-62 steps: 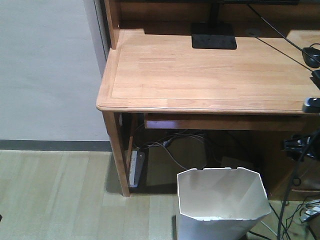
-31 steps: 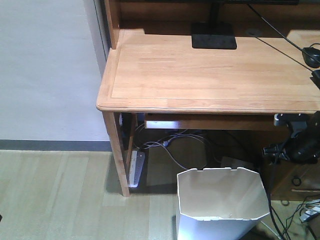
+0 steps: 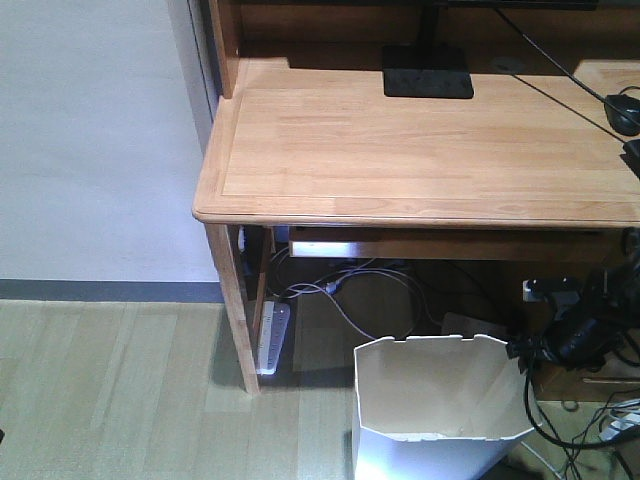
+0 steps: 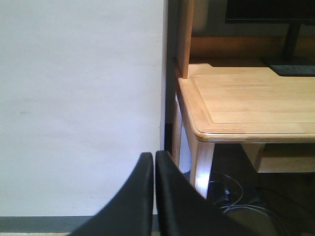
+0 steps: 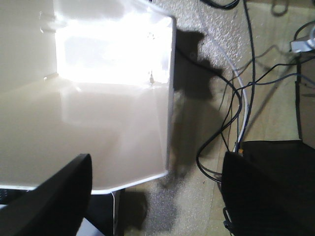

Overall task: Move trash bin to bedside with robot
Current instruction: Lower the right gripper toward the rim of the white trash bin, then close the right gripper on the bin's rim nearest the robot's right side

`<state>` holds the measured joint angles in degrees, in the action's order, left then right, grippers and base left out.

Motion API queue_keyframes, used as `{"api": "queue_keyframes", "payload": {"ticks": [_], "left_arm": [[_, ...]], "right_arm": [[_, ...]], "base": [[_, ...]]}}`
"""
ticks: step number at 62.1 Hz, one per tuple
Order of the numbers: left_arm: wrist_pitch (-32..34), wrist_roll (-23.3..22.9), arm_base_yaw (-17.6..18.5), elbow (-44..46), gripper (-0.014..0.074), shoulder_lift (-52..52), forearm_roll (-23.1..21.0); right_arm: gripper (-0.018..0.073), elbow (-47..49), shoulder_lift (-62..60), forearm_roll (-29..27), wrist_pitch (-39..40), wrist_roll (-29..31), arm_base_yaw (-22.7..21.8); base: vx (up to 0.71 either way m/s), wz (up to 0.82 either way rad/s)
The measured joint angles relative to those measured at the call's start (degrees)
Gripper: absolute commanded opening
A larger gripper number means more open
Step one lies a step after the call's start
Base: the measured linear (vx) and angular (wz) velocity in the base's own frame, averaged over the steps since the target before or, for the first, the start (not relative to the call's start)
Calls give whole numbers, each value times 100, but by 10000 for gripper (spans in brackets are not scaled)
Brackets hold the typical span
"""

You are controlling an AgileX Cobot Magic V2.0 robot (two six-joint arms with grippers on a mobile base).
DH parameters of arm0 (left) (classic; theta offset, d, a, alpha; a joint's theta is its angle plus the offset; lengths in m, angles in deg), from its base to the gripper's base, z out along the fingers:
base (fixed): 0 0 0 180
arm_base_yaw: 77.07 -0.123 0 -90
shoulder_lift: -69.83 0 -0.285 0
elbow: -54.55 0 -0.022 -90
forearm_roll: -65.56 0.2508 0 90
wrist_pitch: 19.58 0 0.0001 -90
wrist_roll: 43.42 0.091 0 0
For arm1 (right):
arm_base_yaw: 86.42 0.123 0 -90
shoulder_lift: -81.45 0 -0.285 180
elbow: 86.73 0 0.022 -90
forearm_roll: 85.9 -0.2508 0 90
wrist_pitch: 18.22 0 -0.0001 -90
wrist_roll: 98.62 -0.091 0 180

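You get blown-out glare on the bin [image 5: 113, 54] wall beyond the right jaws, hard shadow beside it; left fingers [image 4: 139, 196] are dark, desk [image 4: 246, 98] beyond evenly lit.

White faceted plastic trash bin [image 3: 440, 400]: stands on the floor below the front edge of the light wooden desk [image 3: 400, 150]. Grey power strip [image 3: 272, 335]: lies behind and left, beside the desk leg. Black flat monitor base [image 3: 428, 72]: rests at the desk's rear. Black right gripper [image 5: 157, 164]: hangs over the bin's right rim, both fingers still above it.
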<state>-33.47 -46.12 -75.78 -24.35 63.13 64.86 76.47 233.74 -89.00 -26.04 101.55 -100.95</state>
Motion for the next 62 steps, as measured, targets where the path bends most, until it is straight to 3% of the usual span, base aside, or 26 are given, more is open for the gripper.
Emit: {"api": "queue_keyframes", "payload": {"ticks": [24,62], "left_arm": [[0,0,0,0,-6,0,0],[0,0,0,0,-6,0,0]], "right_arm": [[524,867,1116,-4,179,150,0],[524,2380,2414,-152,-418,388,-155]], "base": [[0,0],[0,0]]}}
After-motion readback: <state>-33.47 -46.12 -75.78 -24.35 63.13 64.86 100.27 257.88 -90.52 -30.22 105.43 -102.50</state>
